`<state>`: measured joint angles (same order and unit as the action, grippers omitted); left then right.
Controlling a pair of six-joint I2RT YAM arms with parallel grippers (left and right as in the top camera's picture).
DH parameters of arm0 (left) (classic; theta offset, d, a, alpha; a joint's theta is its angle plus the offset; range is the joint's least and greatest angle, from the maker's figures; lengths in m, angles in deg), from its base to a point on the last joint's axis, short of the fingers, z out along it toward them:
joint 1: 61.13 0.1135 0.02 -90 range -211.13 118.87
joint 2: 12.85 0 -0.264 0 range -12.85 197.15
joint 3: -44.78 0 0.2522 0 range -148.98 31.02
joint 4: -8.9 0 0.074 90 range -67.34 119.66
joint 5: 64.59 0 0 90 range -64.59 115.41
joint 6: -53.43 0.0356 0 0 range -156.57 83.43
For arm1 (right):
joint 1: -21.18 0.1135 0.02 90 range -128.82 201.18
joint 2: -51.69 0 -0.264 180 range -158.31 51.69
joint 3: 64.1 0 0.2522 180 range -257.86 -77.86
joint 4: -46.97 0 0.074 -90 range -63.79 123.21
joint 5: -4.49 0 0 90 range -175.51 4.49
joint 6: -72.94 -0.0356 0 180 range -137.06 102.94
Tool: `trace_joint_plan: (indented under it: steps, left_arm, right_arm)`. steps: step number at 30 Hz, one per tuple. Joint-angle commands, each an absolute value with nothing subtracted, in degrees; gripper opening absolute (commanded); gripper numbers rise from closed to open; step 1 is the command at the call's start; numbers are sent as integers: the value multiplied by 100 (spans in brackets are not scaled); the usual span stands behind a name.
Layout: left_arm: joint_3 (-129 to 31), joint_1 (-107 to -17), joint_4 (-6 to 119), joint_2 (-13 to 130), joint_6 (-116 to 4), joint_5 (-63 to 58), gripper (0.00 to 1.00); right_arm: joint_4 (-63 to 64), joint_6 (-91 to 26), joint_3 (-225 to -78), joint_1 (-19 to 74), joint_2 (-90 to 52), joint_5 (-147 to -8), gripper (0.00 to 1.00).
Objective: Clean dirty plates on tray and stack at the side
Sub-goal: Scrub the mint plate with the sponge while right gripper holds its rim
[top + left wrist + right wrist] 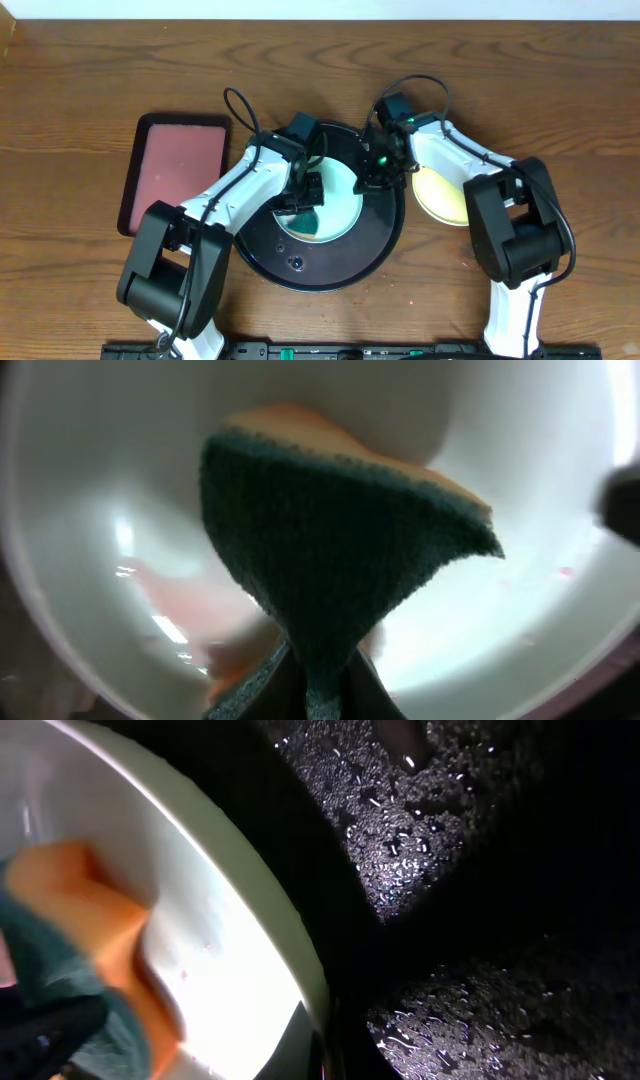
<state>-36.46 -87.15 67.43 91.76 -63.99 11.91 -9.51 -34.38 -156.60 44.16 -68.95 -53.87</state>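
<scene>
A pale mint-green plate (345,200) lies on the round black tray (300,265). My left gripper (303,200) is shut on a green sponge with an orange back (300,218) and presses it on the plate's inside. In the left wrist view the sponge (330,550) hangs from the jaws (320,700) over the plate (520,610), which has small red specks. My right gripper (375,180) is shut on the plate's right rim. In the right wrist view the jaws (335,1040) pinch the rim (300,960). A pale yellow plate (440,195) sits on the wood tabletop, right of the tray. A third plate is not visible.
A rectangular red tray (175,170) lies on the table to the left, with nothing on it. The black tray's surface is wet with droplets (450,850). Both arms cross over the tray's upper half.
</scene>
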Motion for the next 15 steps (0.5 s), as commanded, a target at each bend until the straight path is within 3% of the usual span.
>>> trace_joint_plan:
  steps: [1,4,10,15]
  left_arm:
    - [-3721,-8720,6608,9194,-6473,380,7]
    - [-3721,-8713,6370,9194,-6473,697,7]
    - [-3769,-8713,6125,9194,-6672,3219,7]
    - [-3769,-8726,6857,9194,-6687,3582,7]
  right_arm:
    - [-940,-3479,-15478,4432,-7015,-5057,1]
    - [-913,-3479,-15478,4495,-7015,-5081,1]
    - [-918,-3479,-15478,4502,-7015,-5097,1]
    - [-911,-3481,-15478,4502,-7015,-5099,1]
